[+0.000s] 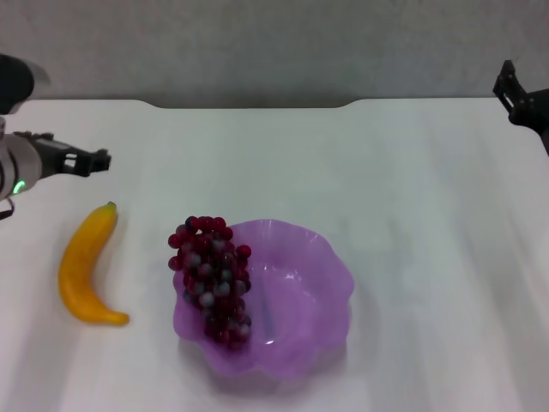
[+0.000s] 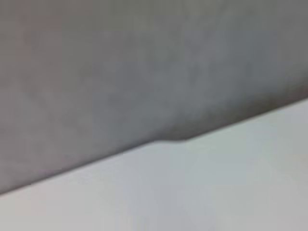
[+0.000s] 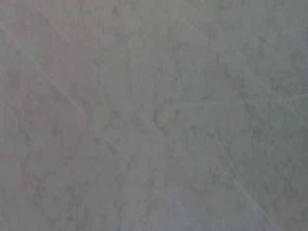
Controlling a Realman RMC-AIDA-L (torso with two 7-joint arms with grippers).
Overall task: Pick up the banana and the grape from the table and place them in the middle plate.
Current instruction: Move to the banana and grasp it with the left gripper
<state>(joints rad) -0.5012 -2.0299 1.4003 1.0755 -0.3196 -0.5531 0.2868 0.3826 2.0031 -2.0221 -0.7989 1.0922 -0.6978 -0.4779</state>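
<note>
Robot test bench, lab-type setting: bare white table (image 1: 412, 172) with a notch at its 12 o'clock edge, plain grey wall (image 1: 274, 43) behind, staged plastic-looking fruit.

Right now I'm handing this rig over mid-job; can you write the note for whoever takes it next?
Left gripper: holding nothing, hovering over the table beyond the banana.
Right gripper: parked at the far right edge.
Grapes: in the purple plate, lying against its left rim.
Banana: on the table, left of the plate, untouched by either gripper.
Done: grapes placed. Left: pick up the banana and set it in the plate.
</note>
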